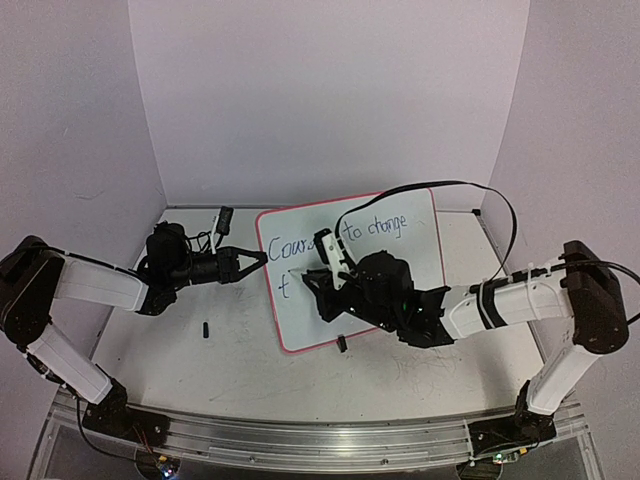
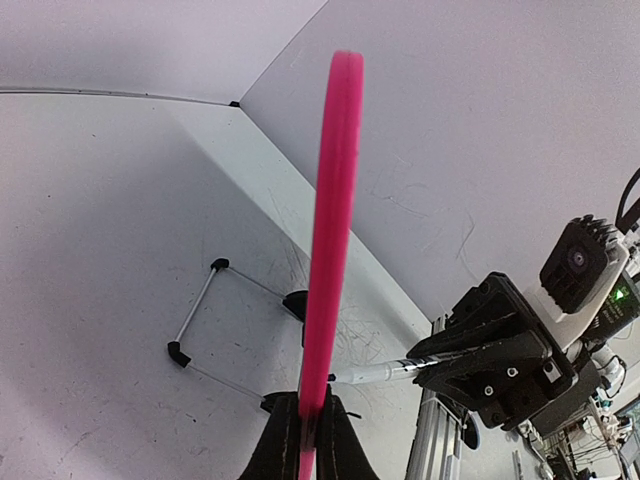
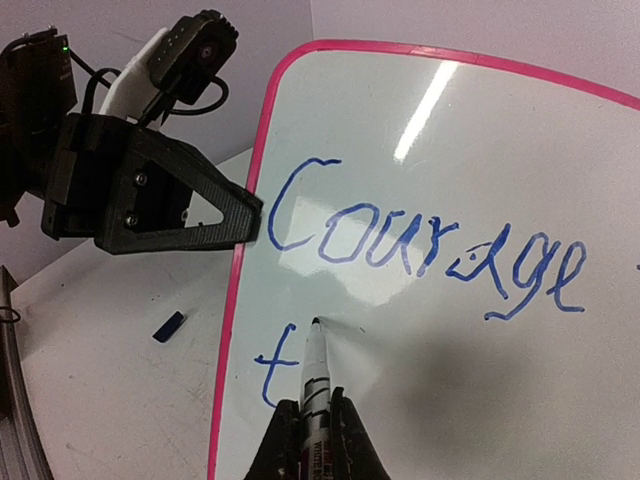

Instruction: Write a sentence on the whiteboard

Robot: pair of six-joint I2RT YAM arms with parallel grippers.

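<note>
From above: whiteboard [image 1: 420,270] propped at mid-table, red-pink rim all round. Blue sentence [image 1: 375,228] across its upper part, legible as "Cour" and "to change", the middle hidden behind the right arm, with a lone "t" on the line below. Left gripper [image 1: 262,258] pinched together on the board's left rim. Right gripper [image 1: 312,280] low over the writing face, jaws together, the thing held hard to make out from here. Small dark cap [image 1: 206,329] lying on the table [image 1: 250,385], left of the board and apart from it.

From the left wrist: board seen edge-on as a pink strip, clamped between the two fingers [image 2: 283,440] at the bottom. Wire stand [image 2: 200,320] with black tips on the tabletop to the left. Marker [image 2: 375,372] poking from the right gripper toward the board's far face.

From the right wrist: "Courage" readable, "t" below at left. Marker clamped between the fingers, tip touching the board just right of the "t". Left gripper closed on the rim beside the "C".
</note>
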